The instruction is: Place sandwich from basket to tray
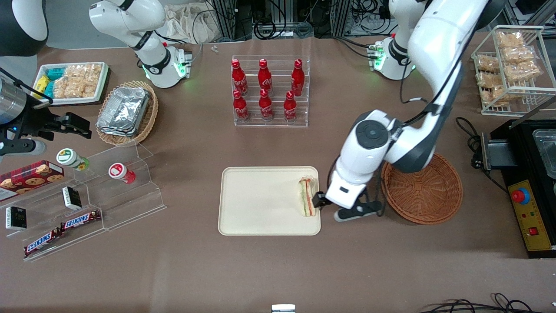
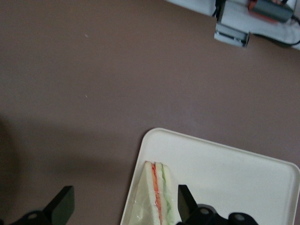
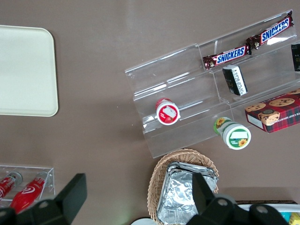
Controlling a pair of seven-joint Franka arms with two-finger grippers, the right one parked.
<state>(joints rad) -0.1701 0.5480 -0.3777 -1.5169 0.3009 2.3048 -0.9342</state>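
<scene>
At lower centre of the front view | sandwich [image 1: 306, 197] on tray [image 1: 260, 202], basket [image 1: 423, 191] empty | my claw [image 2: 124, 206] open well above, to its right | next: move away.

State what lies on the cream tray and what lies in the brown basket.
On the tray lies the sandwich, at the edge nearest the basket. The open gripper is high above the tray, beside it. The basket's visible part holds nothing; the arm covers its rim.

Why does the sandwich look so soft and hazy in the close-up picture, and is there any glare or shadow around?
Left wrist view: the sandwich sits well below the open gripper, blurred, on the tray; a soft shadow darkens the table. Front view: sharper, arm shadow falling by the basket, foil containers glinting.
</scene>
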